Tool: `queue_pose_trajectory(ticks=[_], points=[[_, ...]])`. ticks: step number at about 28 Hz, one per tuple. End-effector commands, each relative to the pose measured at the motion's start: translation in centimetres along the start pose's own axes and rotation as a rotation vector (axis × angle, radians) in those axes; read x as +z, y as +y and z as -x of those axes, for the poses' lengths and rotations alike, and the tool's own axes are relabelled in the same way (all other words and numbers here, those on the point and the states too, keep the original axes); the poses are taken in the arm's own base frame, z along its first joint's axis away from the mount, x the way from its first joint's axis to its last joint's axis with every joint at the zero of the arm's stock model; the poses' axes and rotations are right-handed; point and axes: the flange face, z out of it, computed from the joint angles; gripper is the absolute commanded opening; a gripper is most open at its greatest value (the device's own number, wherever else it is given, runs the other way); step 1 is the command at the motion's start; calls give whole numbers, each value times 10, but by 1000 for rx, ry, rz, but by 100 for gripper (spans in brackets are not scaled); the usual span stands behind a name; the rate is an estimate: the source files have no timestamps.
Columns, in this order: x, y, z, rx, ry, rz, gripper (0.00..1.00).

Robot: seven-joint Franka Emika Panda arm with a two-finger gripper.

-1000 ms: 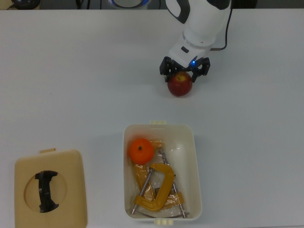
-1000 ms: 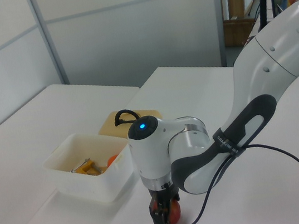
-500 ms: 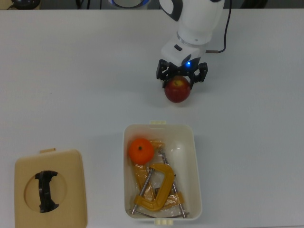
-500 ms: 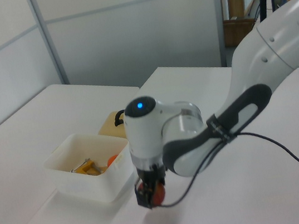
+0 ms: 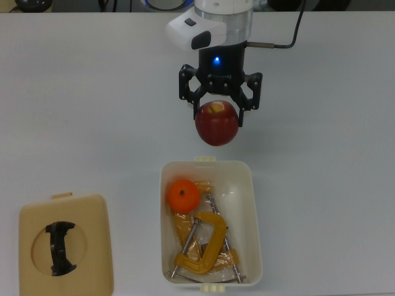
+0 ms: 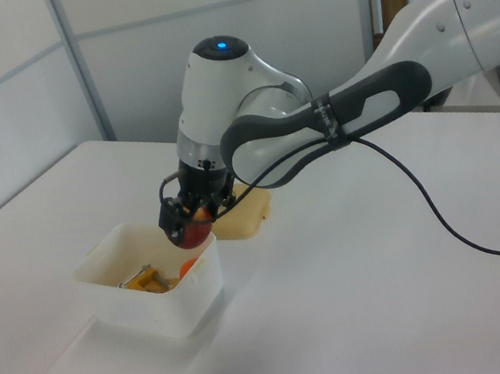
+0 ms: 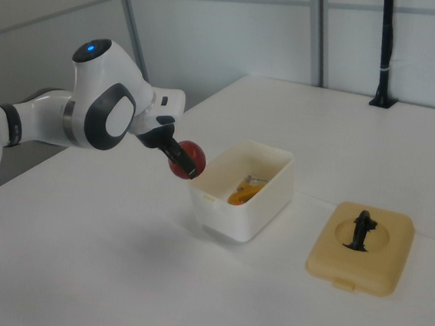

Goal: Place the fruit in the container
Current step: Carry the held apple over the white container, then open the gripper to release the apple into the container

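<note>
My gripper (image 5: 217, 112) is shut on the red apple (image 5: 216, 123) and holds it in the air just off the near short end of the cream-white tub (image 5: 254, 203). In the left view the apple (image 6: 193, 232) hangs over the tub's (image 6: 170, 310) rim, and in the right view the apple (image 7: 188, 159) sits level with the tub's (image 7: 232, 211) near end. The orange (image 5: 183, 195) lies inside the tub at the top view's left. Only a sliver of the orange (image 6: 187, 268) shows in the left view.
Inside the tub lie a yellow C-clamp (image 5: 205, 245) and some orange pieces. The flat tan lid with a black handle (image 5: 65, 248) rests on the white table at the top view's lower left; the same lid (image 7: 359, 247) lies beside the tub in the right view.
The gripper lifted the apple off the table and carried it up and toward the tub, turning at the wrist. The orange and clamp have not moved.
</note>
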Motion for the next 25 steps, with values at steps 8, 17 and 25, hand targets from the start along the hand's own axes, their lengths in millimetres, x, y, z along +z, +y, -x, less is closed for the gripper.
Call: queue_pose_trajectory(ticks=[8, 17, 25], points=[[60, -14, -42, 124, 77, 9, 11], [67, -12, -42, 175, 87, 34, 100], [66, 1, -32, 43, -42, 118, 100]])
